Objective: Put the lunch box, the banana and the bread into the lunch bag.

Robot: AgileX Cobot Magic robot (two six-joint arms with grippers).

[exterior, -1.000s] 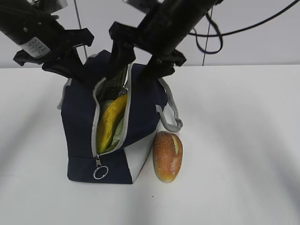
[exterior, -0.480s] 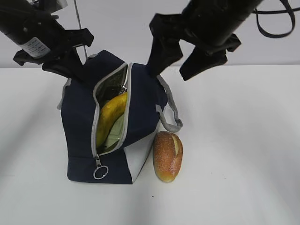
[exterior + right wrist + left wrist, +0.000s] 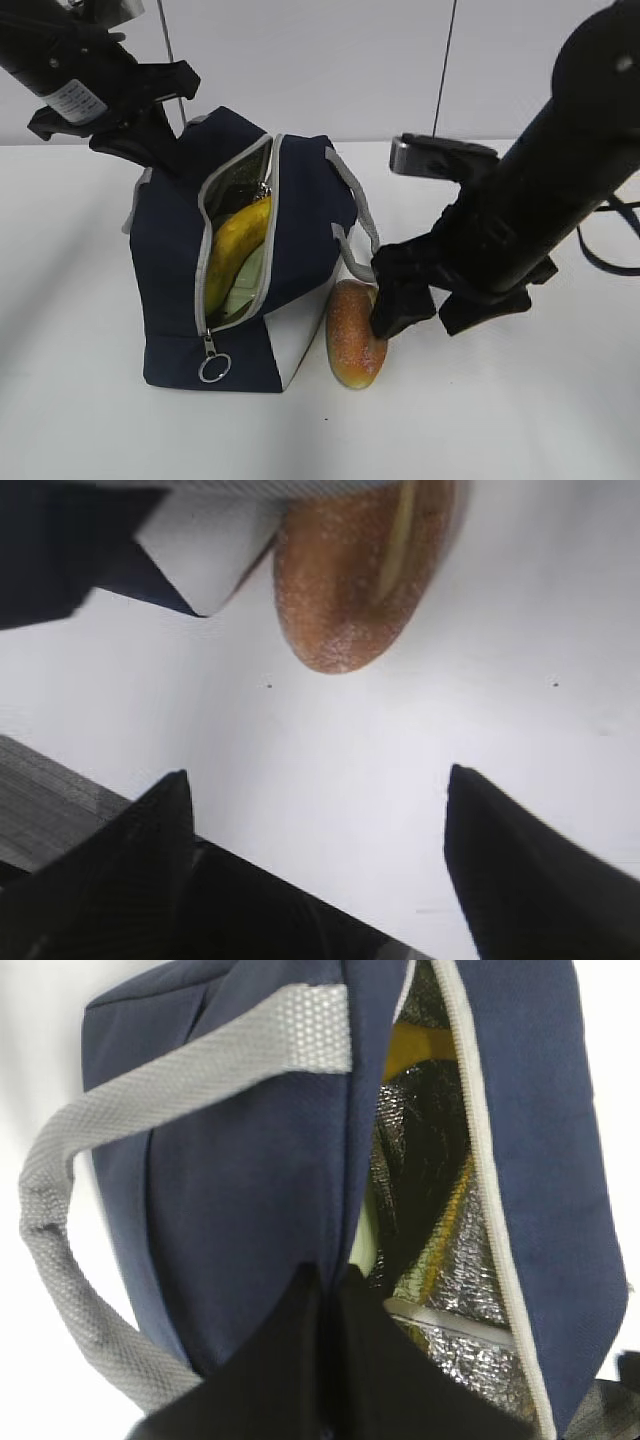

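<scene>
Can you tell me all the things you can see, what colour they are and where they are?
lunch bag: one, navy blue with a white panel and grey handles, standing unzipped on the table.
banana: one, yellow, sticking up inside the bag's opening.
bread: one, golden brown, lying on the table against the bag's right side.
table: one, white, under everything.
left gripper: one, black, shut on the bag's top edge.
right gripper: one, black, open, low beside the bread.
</scene>
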